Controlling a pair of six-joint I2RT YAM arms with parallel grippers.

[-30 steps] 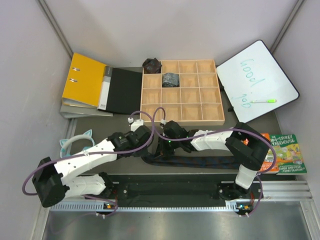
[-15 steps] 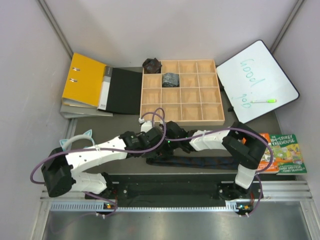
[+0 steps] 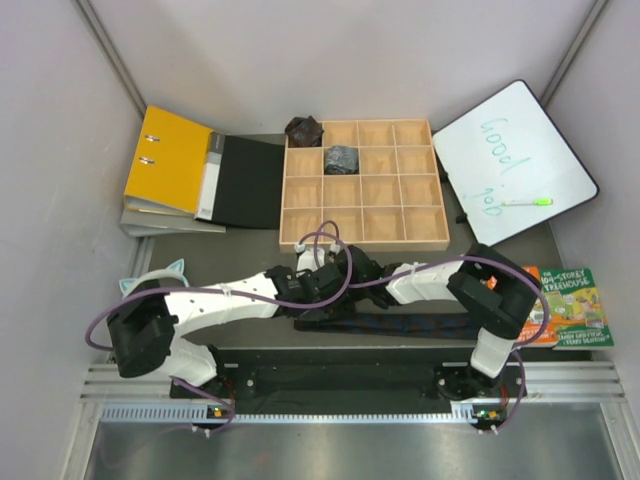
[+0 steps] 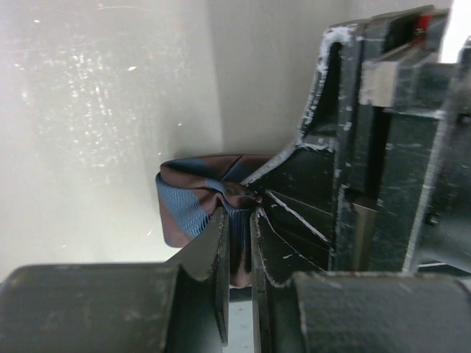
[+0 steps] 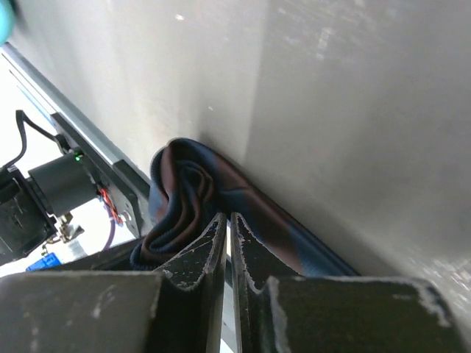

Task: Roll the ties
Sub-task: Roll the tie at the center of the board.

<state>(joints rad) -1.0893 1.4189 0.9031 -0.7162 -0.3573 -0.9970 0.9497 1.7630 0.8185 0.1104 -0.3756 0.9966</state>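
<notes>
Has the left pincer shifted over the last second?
Yes. The left pincer, shut on the tie, has slid right along the wooden tray's front edge, from near its left corner to beneath its second column.

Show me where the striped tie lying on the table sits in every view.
Top external: the tie stretches low in the picture, from centre to right.
Left wrist: its bunched end sits centre-left.
Right wrist: its folded end sits lower left.
Shared landmark: the grey tabletop beneath it.
</notes>
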